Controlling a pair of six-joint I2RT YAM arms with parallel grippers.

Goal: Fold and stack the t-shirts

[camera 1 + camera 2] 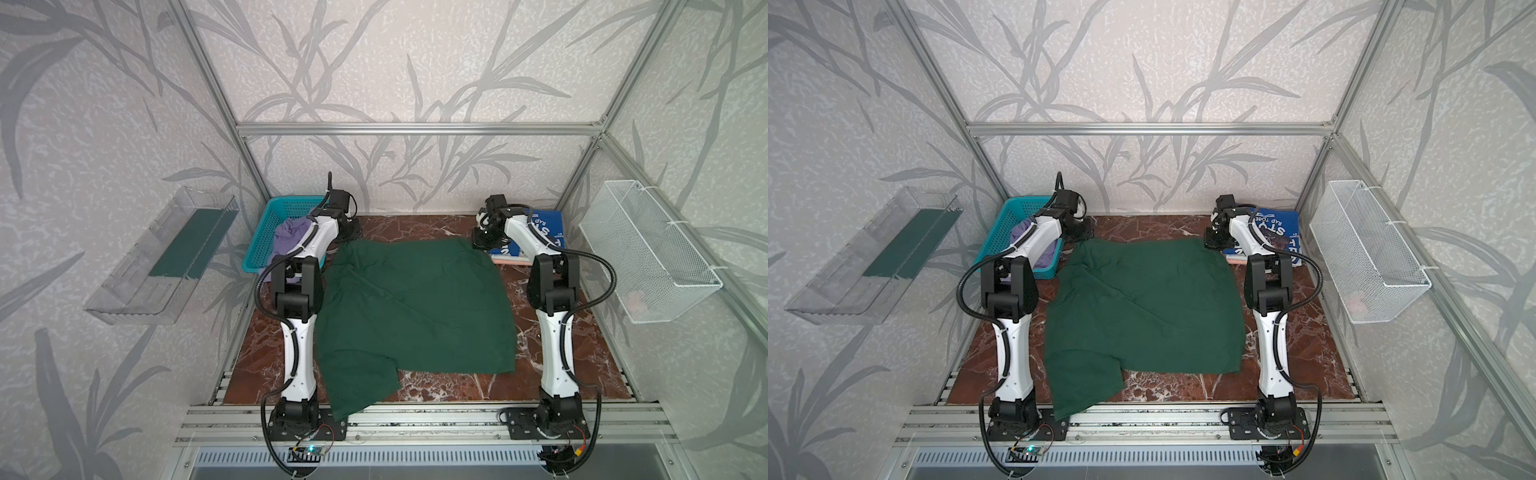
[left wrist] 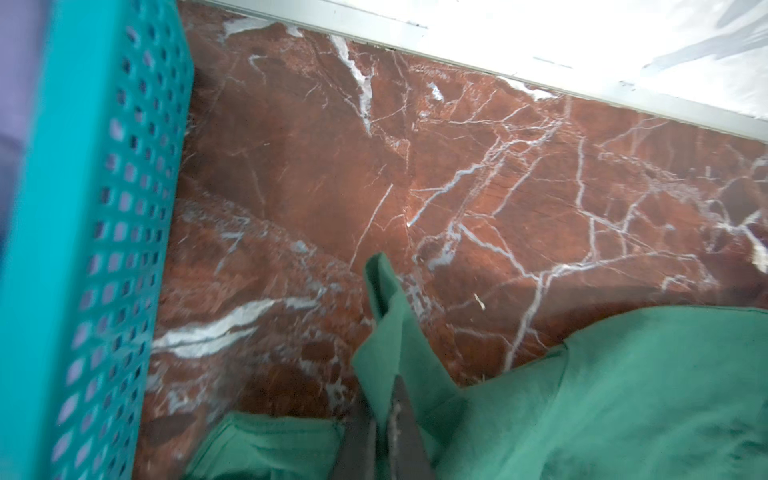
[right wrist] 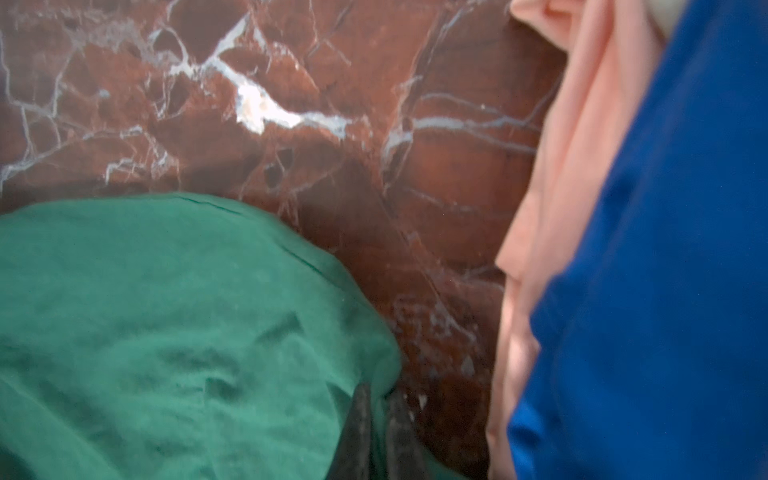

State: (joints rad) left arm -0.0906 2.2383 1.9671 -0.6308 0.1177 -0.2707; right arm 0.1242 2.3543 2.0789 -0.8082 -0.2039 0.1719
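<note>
**Me:** What do the wrist cameras give me that the top views don't?

**Partner:** The grips. Your left claw (image 2: 382,419) is pinched on one far corner of the green shirt (image 1: 415,307), with a strip of cloth sticking out past its fingers. Your right claw (image 3: 380,419) is clamped on the other far corner. From above I can't make out either pair of jaws.

**Me:** Anything crowding me?

**Partner:** The basket (image 1: 266,232) in the far-left corner of the worktop (image 1: 415,226) has the purple shirt (image 1: 291,232) in it and sits just beside the left claw. The blue shirt (image 1: 550,220) is in the far-right corner near the right claw. The peach shirt (image 3: 552,187) shows at its edge.

**Me:** And the green shirt itself?

**Partner:** It's spread across the middle and wrinkled. Its front-left part hangs over the front edge.
</note>
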